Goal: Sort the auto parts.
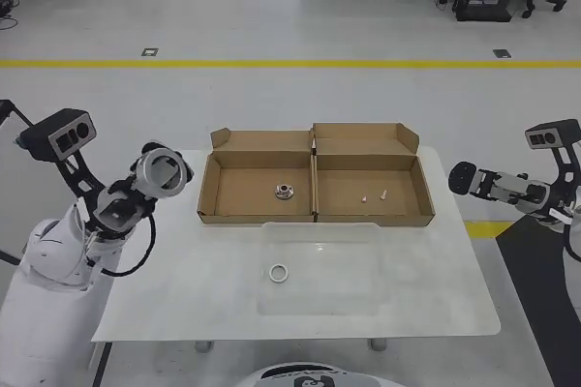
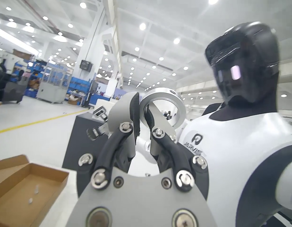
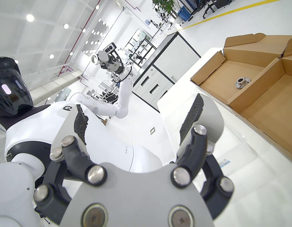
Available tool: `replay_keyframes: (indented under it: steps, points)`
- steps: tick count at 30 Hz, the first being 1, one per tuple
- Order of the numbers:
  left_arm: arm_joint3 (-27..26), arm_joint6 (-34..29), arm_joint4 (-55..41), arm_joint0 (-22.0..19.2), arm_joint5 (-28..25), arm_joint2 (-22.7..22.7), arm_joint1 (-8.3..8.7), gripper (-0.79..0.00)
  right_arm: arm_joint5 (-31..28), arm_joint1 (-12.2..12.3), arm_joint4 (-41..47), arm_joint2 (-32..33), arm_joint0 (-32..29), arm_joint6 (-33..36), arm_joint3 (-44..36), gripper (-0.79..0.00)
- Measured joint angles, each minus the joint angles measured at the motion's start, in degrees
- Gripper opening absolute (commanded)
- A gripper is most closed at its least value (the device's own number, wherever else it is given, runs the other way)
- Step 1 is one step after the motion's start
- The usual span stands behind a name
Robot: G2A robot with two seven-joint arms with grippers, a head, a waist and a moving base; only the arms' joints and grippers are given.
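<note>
A: White surface (image 1: 174,290) on a pale factory floor (image 1: 290,106), yellow line (image 1: 290,64) behind. Containers?
B: Three. Two open cardboard boxes side by side at the far edge, touching. One clear tray (image 1: 349,281) just in front of them.
A: Contents?
B: In left box (image 1: 242,193): one flanged hub (image 1: 285,191), flange flat on the bottom, bore pointing up. In right box (image 1: 344,189): two small white pins (image 1: 365,197) (image 1: 382,193), apart, too small to tell which way up. In the tray: one small ring (image 1: 279,274), lying flat, hole up.
A: Held part?
B: One large metal ring (image 2: 181,112), up in the air off the left edge of the surface. Clamped by left jaws on its wall, one side inside the hole, one outside. Opening turned up toward the top camera, a bit tilted.
A: And right jaws?
B: Spread wide, nothing between. Off the right edge, well apart from the boxes.
</note>
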Motion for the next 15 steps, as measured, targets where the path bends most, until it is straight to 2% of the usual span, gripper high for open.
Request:
replay_keyframes:
  steps: [6, 9, 15]
  points:
    - [1.3, 1.2, 9.92, -3.82, 4.45, 3.68, -0.55, -0.785, 0.0, 0.0, 0.0, 0.0, 0.0, 0.0, 0.0, 0.0]
    - [2.63, 1.09, 12.98, -8.23, 7.06, 6.38, -0.88, -0.785, 0.0, 0.0, 0.0, 0.0, 0.0, 0.0, 0.0, 0.0]
    - [9.43, -0.89, 21.31, -19.07, 14.67, 13.65, -1.82, -0.785, 0.0, 0.0, 0.0, 0.0, 0.0, 0.0, 0.0, 0.0]
